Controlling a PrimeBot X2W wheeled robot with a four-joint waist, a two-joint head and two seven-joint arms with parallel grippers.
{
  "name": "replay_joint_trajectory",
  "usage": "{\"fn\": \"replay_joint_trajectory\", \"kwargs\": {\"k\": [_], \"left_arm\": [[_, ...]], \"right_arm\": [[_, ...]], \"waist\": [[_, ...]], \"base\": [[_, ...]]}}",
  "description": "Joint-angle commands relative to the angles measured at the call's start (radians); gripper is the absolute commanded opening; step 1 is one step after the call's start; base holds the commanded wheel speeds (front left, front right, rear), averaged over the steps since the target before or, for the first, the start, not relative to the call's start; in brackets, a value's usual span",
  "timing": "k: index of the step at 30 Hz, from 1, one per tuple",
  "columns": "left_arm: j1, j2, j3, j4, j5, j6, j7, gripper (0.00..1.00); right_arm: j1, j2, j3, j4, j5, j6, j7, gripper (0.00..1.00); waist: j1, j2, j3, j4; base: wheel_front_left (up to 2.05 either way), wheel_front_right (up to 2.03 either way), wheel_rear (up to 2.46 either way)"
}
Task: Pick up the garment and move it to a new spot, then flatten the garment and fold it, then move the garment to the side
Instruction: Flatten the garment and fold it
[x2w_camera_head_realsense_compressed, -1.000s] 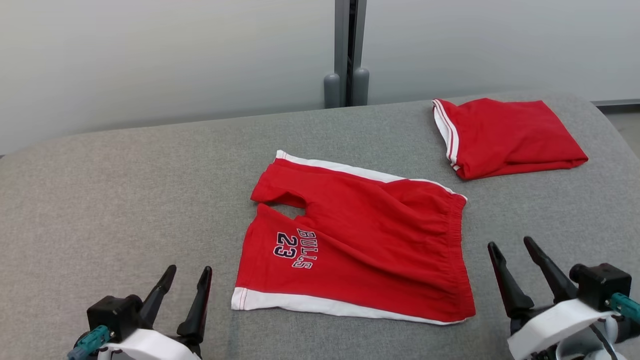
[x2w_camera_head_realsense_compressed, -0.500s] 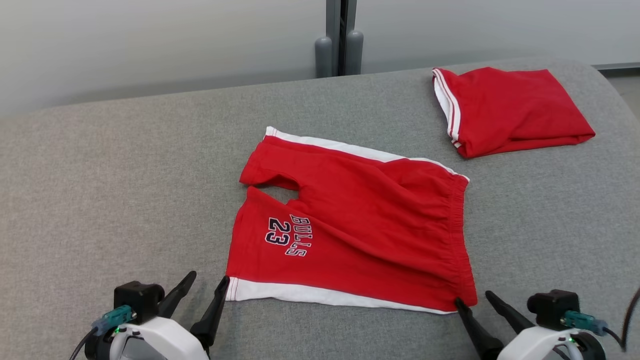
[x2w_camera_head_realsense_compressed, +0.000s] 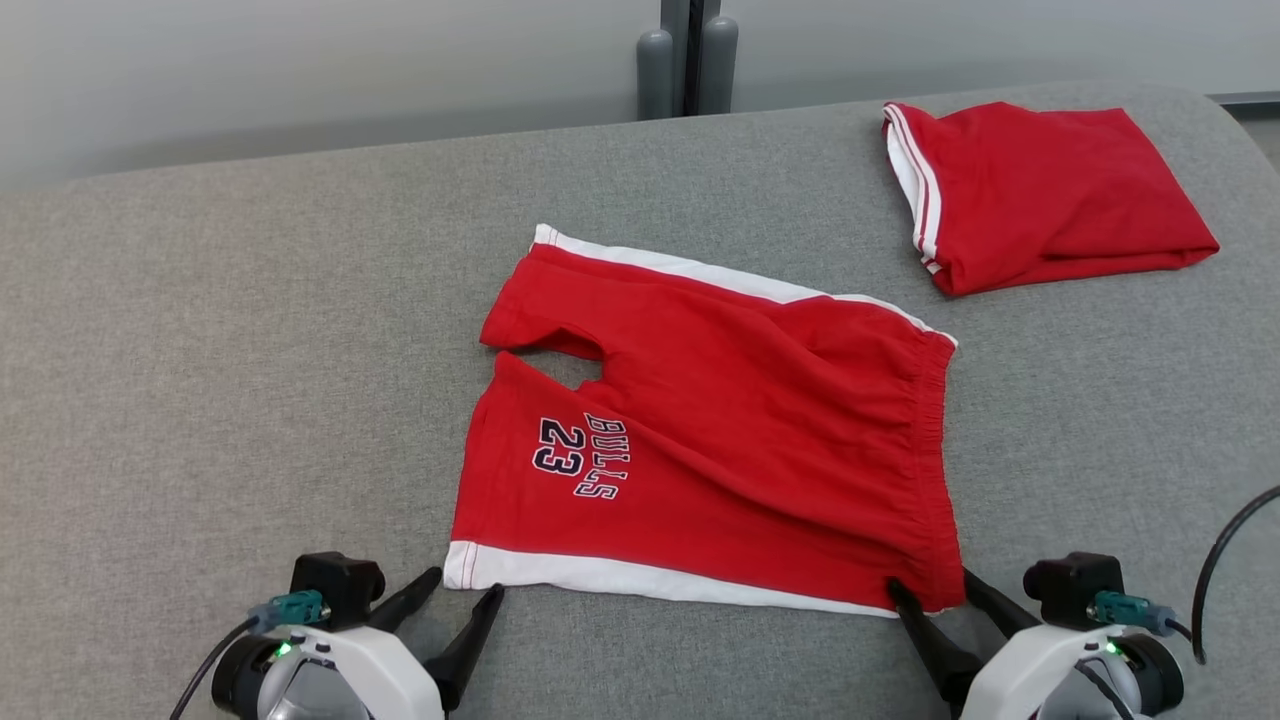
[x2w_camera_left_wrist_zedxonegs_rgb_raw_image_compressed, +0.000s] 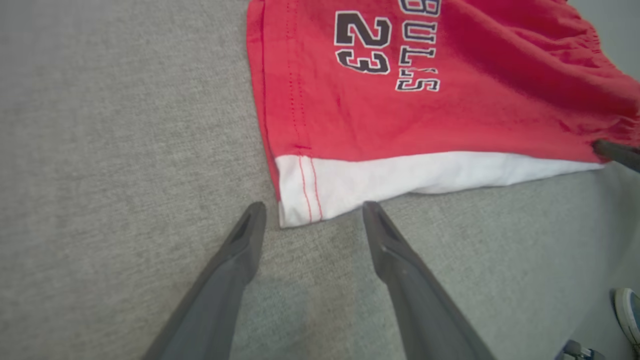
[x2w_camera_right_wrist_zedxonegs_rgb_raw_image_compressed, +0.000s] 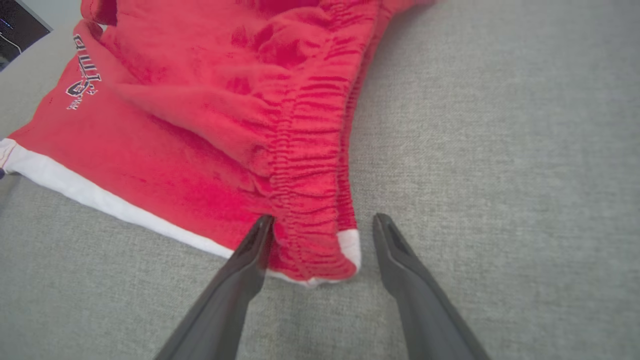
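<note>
Shorts (x2w_camera_head_realsense_compressed: 720, 420) of red cloth, with white side bands and a dark "BULLS 23" print, lie spread flat in the middle of the grey fabric-covered surface (x2w_camera_head_realsense_compressed: 250, 350). The head view takes in a second, folded red garment (x2w_camera_head_realsense_compressed: 1050, 190) well apart at the far right. Closer in, the left gripper (x2w_camera_left_wrist_zedxonegs_rgb_raw_image_compressed: 314, 205) stands released, the white leg-hem corner just between its tips. The right gripper (x2w_camera_right_wrist_zedxonegs_rgb_raw_image_compressed: 324, 217), likewise released, straddles the gathered waistband corner, one finger touching cloth.

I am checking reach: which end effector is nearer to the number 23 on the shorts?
Left. The left end effector sits by the hem corner, close to the number 23; the right end effector straddles the waistband corner, across the shorts.
</note>
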Motion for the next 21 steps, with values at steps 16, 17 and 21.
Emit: {"fn": "replay_joint_trajectory", "kwargs": {"k": [16,17,21], "left_arm": [[-0.039,0.01,-0.026,0.046,-0.016,-0.003,0.008,0.0],[-0.034,0.01,-0.026,0.041,-0.02,-0.004,0.008,0.0],[-0.019,0.021,-0.026,0.011,-0.037,-0.005,0.021,0.0]], "right_arm": [[-0.04,-0.004,0.078,0.05,0.044,0.0,-0.017,0.0],[-0.04,-0.007,0.081,0.048,0.05,0.0,-0.018,0.0],[-0.038,-0.024,0.089,0.033,0.083,0.0,-0.004,0.0]], "waist": [[0.0,-0.0001,-0.012,-0.006],[0.0,-0.0001,-0.018,-0.005],[0.0,-0.0001,-0.042,0.002]], "base": [[0.0,0.0,0.0],[0.0,0.0,0.0],[0.0,0.0,0.0]]}}
